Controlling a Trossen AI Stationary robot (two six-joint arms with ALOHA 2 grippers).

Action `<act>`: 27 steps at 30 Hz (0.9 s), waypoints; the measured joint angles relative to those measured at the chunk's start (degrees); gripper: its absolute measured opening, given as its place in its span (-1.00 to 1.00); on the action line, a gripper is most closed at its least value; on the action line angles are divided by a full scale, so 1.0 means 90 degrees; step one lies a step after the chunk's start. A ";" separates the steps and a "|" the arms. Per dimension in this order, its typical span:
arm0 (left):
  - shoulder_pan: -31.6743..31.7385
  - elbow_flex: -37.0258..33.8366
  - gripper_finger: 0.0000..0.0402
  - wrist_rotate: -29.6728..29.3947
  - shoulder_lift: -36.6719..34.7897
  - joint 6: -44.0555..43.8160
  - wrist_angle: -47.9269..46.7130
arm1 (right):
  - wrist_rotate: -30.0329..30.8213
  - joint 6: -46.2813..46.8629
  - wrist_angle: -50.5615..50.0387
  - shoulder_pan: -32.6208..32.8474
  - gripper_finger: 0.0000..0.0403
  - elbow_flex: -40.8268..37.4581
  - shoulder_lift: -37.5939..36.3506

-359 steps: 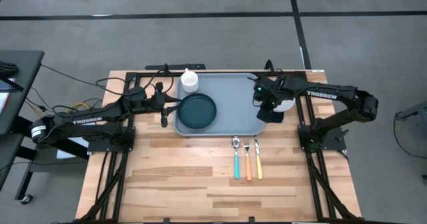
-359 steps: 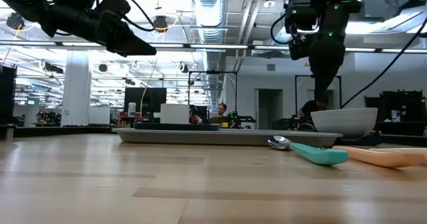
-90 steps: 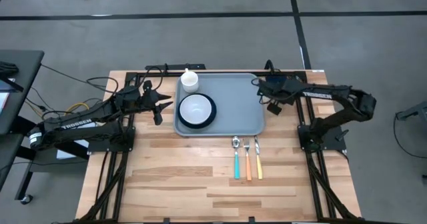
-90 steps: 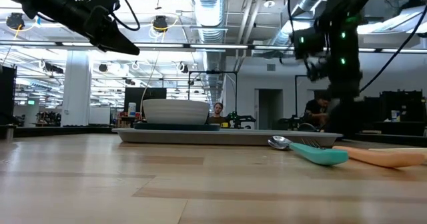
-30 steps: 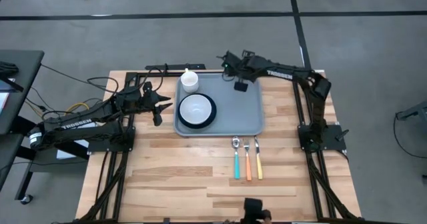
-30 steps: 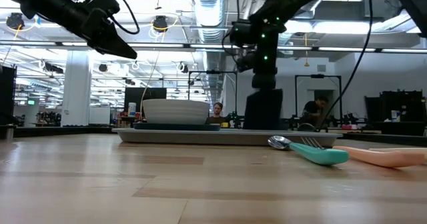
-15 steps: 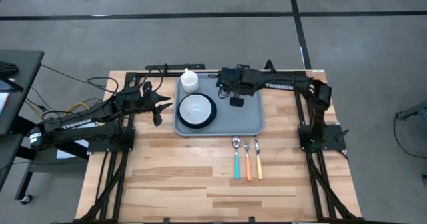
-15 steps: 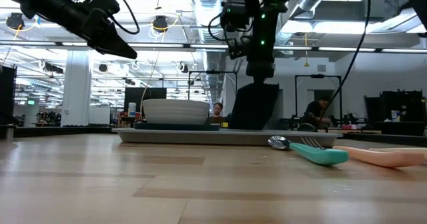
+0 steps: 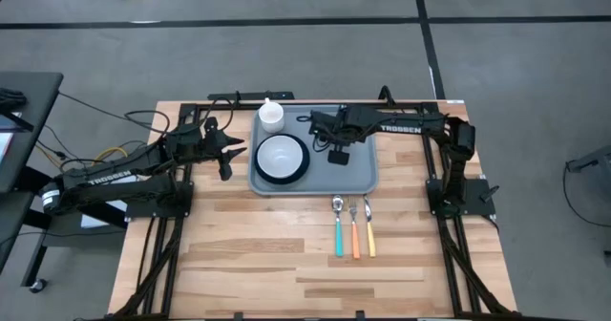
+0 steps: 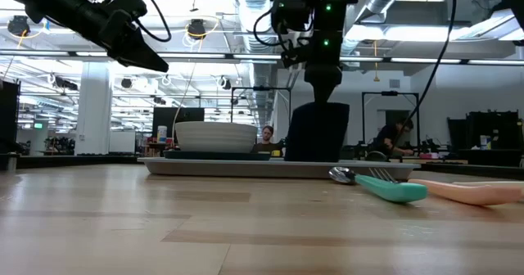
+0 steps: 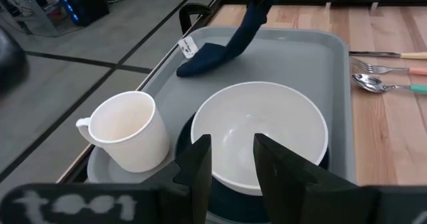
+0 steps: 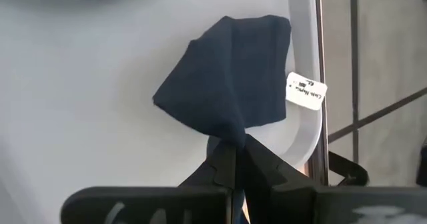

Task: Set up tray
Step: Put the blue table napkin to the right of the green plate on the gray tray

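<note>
We see the tray (image 9: 358, 173) at the desk's far side with bowl (image 9: 280, 156) and cup (image 9: 271, 115) on it, our right tool (image 9: 330, 138) pinching the napkin (image 9: 338, 155) above it, while fork, spoon and knife (image 9: 353, 227) wait outside.

Robotics lab / open-plan workshop. Wooden bench (image 9: 286, 254) w/ black metal frame stands on grey concrete floor w/ dark tape lines (image 9: 425, 34). Low view: exposed silver ducts (image 10: 254, 17) + pipes on ceiling, strip lights, more workstations w/ monitors (image 10: 184, 123), a seated person (image 10: 267, 136) in bkgd.
</note>
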 joint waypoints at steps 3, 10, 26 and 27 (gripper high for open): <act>0.0002 0.0002 -0.49 0.0002 0.0001 -0.0028 0.0000 | -0.0021 -0.0007 -0.0032 -0.0085 -1.00 0.0000 0.0000; 0.0002 0.0002 -0.49 0.0010 0.0001 -0.0092 -0.0002 | -0.0434 -0.0053 -0.0051 -0.0266 -1.00 0.0000 0.0000; 0.0002 0.0001 -0.49 0.0285 0.0001 -0.0084 -0.0024 | -0.1302 -0.0052 -0.0245 0.0081 -0.79 0.0000 0.0002; 0.0000 0.0002 -0.49 0.0326 0.0001 -0.0084 -0.0026 | -0.1331 -0.0053 -0.0246 0.0082 -0.74 0.0000 0.0002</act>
